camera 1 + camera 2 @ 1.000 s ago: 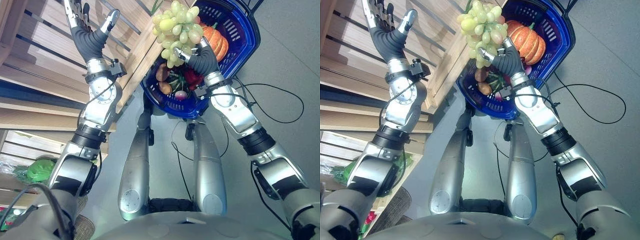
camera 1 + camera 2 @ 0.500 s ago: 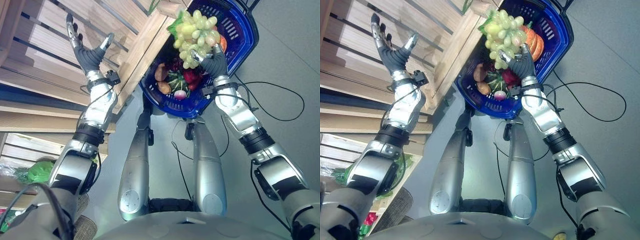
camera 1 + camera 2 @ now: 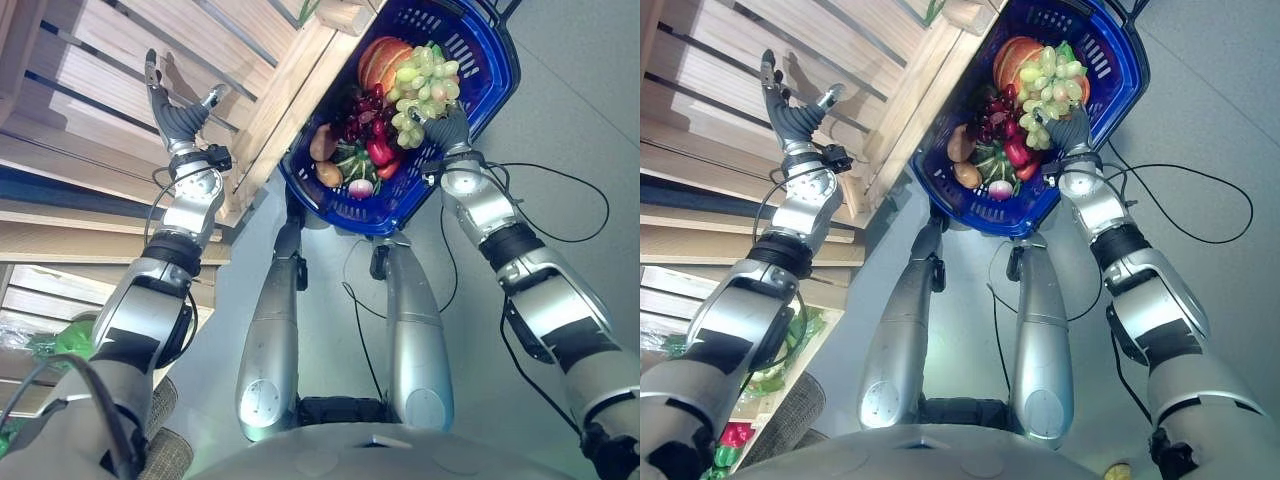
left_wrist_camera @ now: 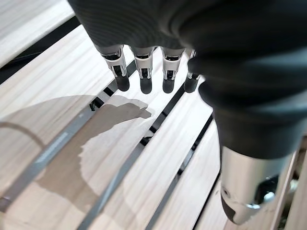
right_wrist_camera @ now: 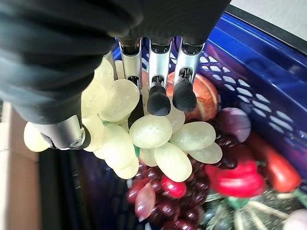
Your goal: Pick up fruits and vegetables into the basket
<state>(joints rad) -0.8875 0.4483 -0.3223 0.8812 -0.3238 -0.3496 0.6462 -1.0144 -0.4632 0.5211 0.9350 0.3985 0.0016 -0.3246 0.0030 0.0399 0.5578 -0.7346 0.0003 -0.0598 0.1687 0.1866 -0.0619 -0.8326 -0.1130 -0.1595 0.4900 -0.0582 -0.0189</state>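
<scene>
A bunch of green grapes [image 3: 425,88] hangs just inside the blue basket [image 3: 390,216], with my right hand [image 3: 447,130] shut on it. In the right wrist view my fingers [image 5: 158,93] and thumb curl round the green grapes [image 5: 158,139], above the fruit in the blue basket [image 5: 268,96]. Under the bunch lie an orange pumpkin [image 3: 380,60], dark red grapes [image 3: 355,118], a red pepper [image 3: 380,152], a brown fruit [image 3: 322,145] and a striped green squash [image 3: 352,163]. My left hand [image 3: 180,115] is open, raised over wooden slats [image 4: 144,158], holding nothing.
Wooden slatted crates [image 3: 90,110] fill the left side, their corner touching the basket's left rim. A green leafy vegetable in plastic [image 3: 70,342] lies on a lower shelf at the left. Grey floor [image 3: 580,120] lies to the right of the basket.
My right hand has carried the green grapes to the right and down into the basket, beside the pumpkin. My left hand has moved down toward the slats, still open.
</scene>
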